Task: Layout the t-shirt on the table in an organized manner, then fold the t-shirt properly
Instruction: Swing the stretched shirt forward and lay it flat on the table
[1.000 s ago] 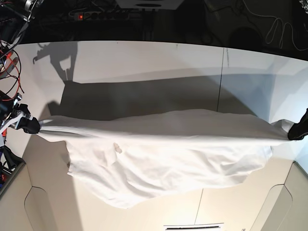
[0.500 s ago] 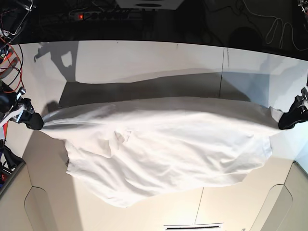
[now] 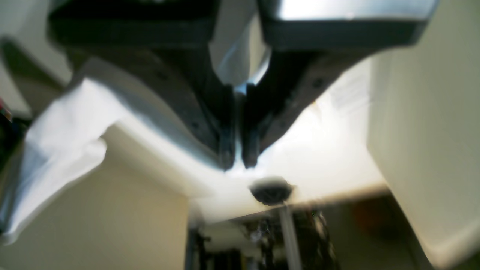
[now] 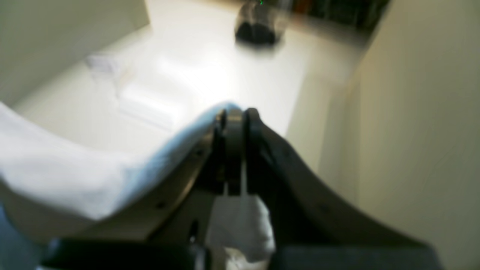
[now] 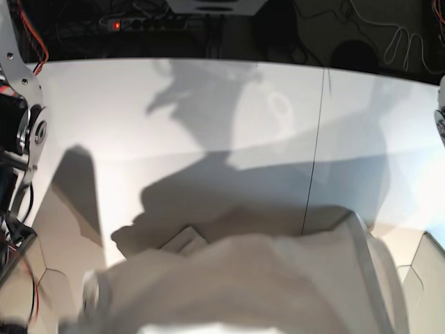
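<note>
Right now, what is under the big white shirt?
Under the raised t-shirt only its dark shadow on the table shows. The near part of the table is covered by the cloth, so anything there cannot be seen.

— State of the t-shirt (image 5: 278,278)?
— White, thin, wrinkled; raised off the table (image 5: 208,118), billowing close to the base camera.
— The table?
— Matte off-white, one dark seam.

A power strip (image 5: 142,23) and white cable (image 5: 403,35) behind.
</note>
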Robot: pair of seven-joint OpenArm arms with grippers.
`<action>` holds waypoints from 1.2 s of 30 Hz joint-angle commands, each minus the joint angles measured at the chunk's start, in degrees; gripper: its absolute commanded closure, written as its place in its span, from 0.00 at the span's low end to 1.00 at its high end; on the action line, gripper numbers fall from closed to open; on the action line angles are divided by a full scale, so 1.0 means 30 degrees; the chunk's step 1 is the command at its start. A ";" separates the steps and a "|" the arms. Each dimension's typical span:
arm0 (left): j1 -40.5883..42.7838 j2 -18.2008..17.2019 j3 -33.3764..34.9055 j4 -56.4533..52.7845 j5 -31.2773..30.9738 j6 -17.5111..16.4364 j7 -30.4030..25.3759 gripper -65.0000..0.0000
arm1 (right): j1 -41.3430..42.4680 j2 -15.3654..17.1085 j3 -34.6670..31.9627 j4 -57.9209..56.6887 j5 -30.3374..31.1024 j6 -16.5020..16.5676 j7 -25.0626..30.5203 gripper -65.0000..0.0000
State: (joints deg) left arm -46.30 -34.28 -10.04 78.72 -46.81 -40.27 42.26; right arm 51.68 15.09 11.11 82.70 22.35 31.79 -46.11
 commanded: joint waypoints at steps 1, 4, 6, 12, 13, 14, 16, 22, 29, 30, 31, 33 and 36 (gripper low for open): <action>-0.1734 -0.0568 0.0240 0.0328 -0.0255 0.0211 -0.0743 1.00 | 0.1807 -0.0022 0.0058 -0.0102 0.0146 -0.0248 0.0707 1.00; -0.4641 -0.1224 0.1180 0.0328 0.0634 0.0831 -0.0736 1.00 | 0.4189 -0.0342 0.0175 -0.1209 0.0328 -0.0248 -0.0036 1.00; -0.6047 -0.1668 0.1268 0.0328 0.0597 0.1304 -0.0634 1.00 | 0.4699 -0.0321 0.0328 -0.1202 0.1392 -0.0248 -0.0539 1.00; -0.5887 -0.3111 0.1202 0.0328 -0.1858 0.1690 0.2783 1.00 | 0.2441 -0.0328 0.1727 0.0168 0.6171 0.0328 -0.3432 1.00; -0.5056 -0.3257 0.1195 0.0328 -0.2375 0.1625 0.3497 1.00 | 0.1523 -0.0328 0.2011 0.0495 0.7067 0.0401 -0.3934 1.00; -0.4073 -0.3308 0.1195 0.0328 -0.2805 0.1617 0.4189 1.00 | 0.0481 -0.0328 0.2266 0.0845 0.7861 0.0568 -0.4473 1.00; -0.1581 -0.3228 0.1013 0.0328 -0.3432 0.1588 0.5187 1.00 | -0.1945 -0.0328 0.2608 0.1552 0.9224 0.0721 -0.5501 1.00; 0.6506 -0.1821 -0.0634 0.0328 -0.3971 0.0991 0.5384 1.00 | -0.9923 -0.0328 0.2681 0.2579 1.2269 0.0976 -0.7839 1.00; 1.1846 -0.0284 -0.3818 0.0328 -0.4109 0.0656 0.6084 1.00 | -1.6859 -0.0321 0.2688 0.2579 1.1788 0.0903 -0.8167 1.00; 1.2349 -0.0255 -0.4175 0.0328 -0.3971 0.0641 0.6084 1.00 | -1.7456 -0.0321 0.2688 0.2579 1.1482 0.0896 -0.8131 1.00; 1.2801 -0.0262 -0.4459 0.0328 -0.3730 0.0627 0.6149 1.00 | -1.7974 -0.0321 0.2696 0.2579 1.1242 0.0852 -0.8058 1.00; 1.3515 -0.0262 -0.4932 0.0328 -0.2900 0.0627 0.6608 1.00 | -1.8724 -0.0321 0.2761 0.2579 1.1038 0.0823 -0.8065 1.00; 1.4258 -0.0270 -0.5129 0.0328 -0.1355 0.0627 0.7424 1.00 | -1.9096 -0.0328 0.3264 0.2579 1.0972 0.0823 -0.8072 1.00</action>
State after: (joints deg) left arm -2.68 -33.80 -24.93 78.74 -49.98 -38.00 65.14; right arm -6.35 13.26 20.36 89.41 54.15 34.26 -71.18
